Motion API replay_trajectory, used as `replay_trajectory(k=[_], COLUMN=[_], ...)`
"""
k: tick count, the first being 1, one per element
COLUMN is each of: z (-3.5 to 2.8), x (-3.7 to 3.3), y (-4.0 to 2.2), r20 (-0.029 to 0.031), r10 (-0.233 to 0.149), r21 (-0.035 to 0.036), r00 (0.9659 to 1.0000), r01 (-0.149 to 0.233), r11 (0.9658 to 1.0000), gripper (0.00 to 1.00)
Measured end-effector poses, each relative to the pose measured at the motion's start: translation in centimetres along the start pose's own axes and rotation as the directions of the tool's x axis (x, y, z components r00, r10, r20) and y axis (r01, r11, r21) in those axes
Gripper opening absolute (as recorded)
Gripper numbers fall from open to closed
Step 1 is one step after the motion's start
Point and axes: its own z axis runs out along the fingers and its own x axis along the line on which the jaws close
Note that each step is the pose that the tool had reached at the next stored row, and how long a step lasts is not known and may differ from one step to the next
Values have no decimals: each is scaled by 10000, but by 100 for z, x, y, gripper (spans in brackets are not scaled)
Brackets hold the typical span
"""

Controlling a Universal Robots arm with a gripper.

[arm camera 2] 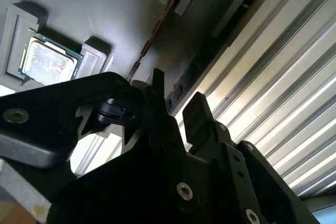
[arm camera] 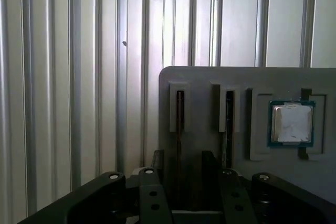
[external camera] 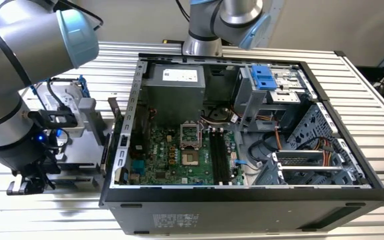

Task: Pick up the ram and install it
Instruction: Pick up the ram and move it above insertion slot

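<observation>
Ram (arm camera: 180,111) upright in tray (arm camera: 210,77) slot, between fingers of spread gripper (arm camera: 183,156).

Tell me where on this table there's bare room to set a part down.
Bare slats of the table lie to the exterior view's right of the computer case, and in that view's bottom left corner. Crowded: inside the case, and over the grey parts holder, where the gripper hangs.

1. An open computer case (external camera: 245,205) is seen lying on a ribbed metal table (external camera: 372,95), its green motherboard (external camera: 178,160) exposed.
2. In the first wrist view, a silver processor chip (arm camera: 292,123) is seated in a grey slotted holder (arm camera: 210,80).
</observation>
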Motion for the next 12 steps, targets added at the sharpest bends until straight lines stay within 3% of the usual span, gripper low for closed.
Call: replay_trajectory(k=[8, 9, 12], z=[9, 10, 11], x=[0, 0, 0], y=[0, 0, 0], r20=[-2, -1, -1], r10=[-1, -1, -1], r21=[-2, -1, 0], r00=[10000, 10000, 10000], r01=[1, 1, 1], r11=[10000, 10000, 10000], gripper=[100, 0, 0])
